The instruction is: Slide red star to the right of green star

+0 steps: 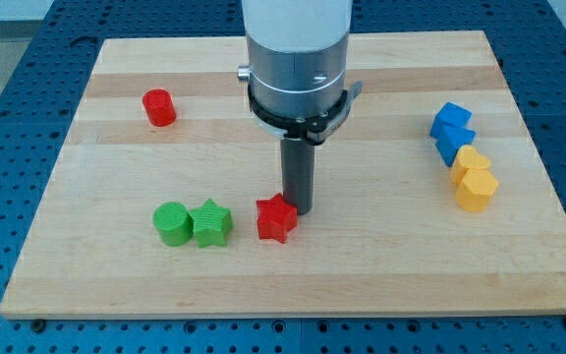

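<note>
The red star point(276, 218) lies on the wooden board, below its centre. The green star point(212, 223) lies to its left with a gap between them. My tip point(299, 210) stands just right of the red star, at its upper right edge, touching or nearly touching it. The rod rises from there to the arm's grey and white body at the view's top centre.
A green cylinder point(172, 223) touches the green star's left side. A red cylinder point(159, 107) sits at the upper left. Two blue blocks point(453, 131) and two yellow blocks point(475, 179) cluster at the right. The board point(381, 265) ends near the view's bottom.
</note>
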Robot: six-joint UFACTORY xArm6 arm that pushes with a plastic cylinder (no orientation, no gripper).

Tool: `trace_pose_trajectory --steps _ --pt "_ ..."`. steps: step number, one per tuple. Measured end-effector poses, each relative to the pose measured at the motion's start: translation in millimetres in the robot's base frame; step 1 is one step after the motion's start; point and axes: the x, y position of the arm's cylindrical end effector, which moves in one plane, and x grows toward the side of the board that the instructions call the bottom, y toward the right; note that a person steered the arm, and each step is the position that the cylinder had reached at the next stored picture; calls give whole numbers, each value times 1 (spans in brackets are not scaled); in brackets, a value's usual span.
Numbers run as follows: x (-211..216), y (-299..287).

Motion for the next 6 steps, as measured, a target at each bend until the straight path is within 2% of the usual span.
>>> trace_pose_trajectory --steps 5,6 --pt "0 -33" --pt "0 -21"
